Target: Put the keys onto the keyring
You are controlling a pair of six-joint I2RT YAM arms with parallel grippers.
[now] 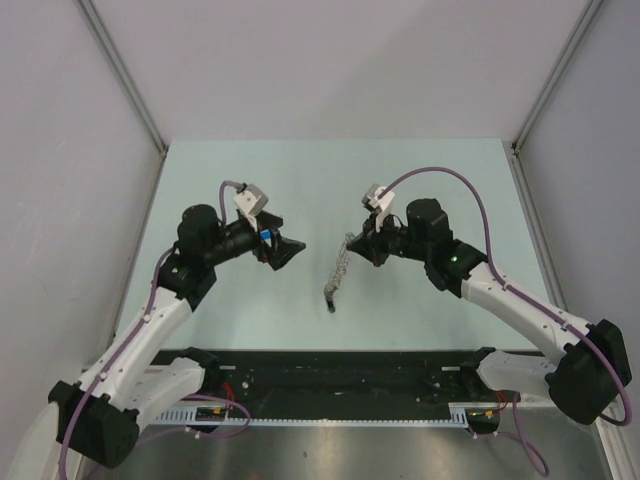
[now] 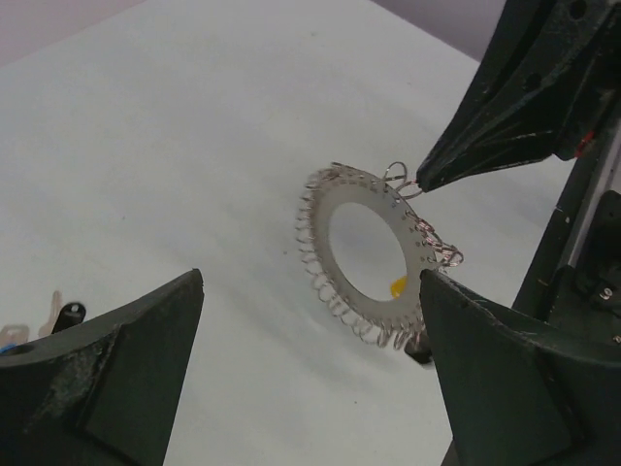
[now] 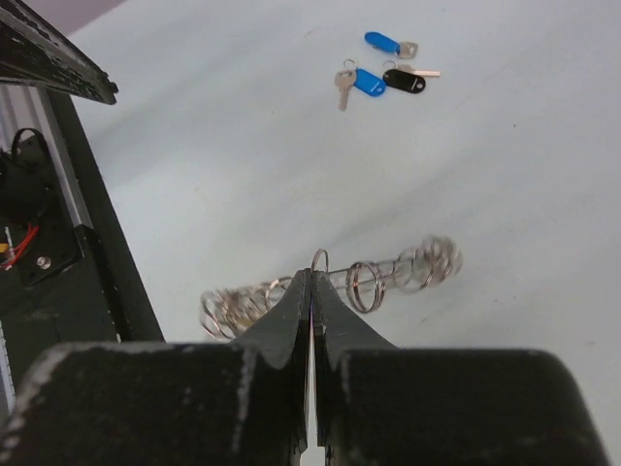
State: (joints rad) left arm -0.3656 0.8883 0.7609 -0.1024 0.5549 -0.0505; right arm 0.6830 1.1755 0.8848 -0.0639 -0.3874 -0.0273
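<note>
The keyring (image 2: 368, 307), a flat silver ring fringed with wire loops, hangs upright above the table. My right gripper (image 3: 311, 277) is shut on a loop at its rim, and its fingertips (image 2: 427, 178) show in the left wrist view. From above the keyring (image 1: 340, 266) is edge-on. A yellow key head (image 2: 398, 286) and a black key head (image 2: 419, 354) hang at its lower edge. Three loose keys (image 3: 383, 70), two blue and one black, lie on the table. My left gripper (image 2: 310, 282) is open and empty, facing the ring a short way off.
Grey walls stand on three sides of the pale table (image 1: 330, 180). A black rail (image 1: 340, 375) with the arm bases runs along the near edge. The loose black key (image 2: 68, 316) lies just behind my left finger (image 2: 116, 369).
</note>
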